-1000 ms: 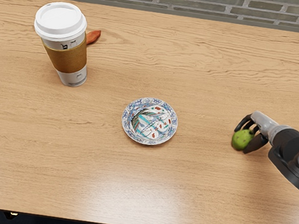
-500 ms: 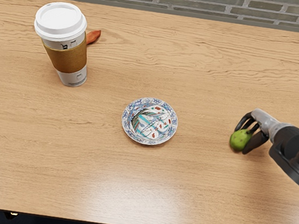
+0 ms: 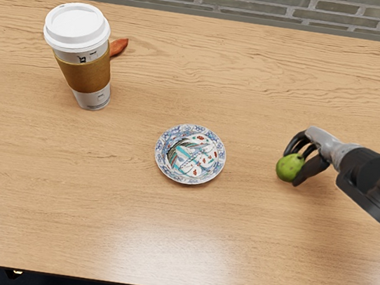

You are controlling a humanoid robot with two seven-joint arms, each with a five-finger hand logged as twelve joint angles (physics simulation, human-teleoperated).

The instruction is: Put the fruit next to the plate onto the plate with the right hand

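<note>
A small green fruit is held in my right hand, whose dark fingers curl around it from above and behind. The arm enters from the right edge. Fruit and hand are to the right of the patterned blue-and-white plate, with a stretch of bare table between them. I cannot tell whether the fruit is touching the table or just above it. The plate has nothing on it. My left arm does not show.
A tall paper coffee cup with a white lid and brown sleeve stands at the back left. A small reddish-orange object lies just behind it. The wooden table ends at a brick wall at the back.
My right hand has carried the green fruit leftward, closer to the plate, and slightly farther back. Plate and cup have not moved.
</note>
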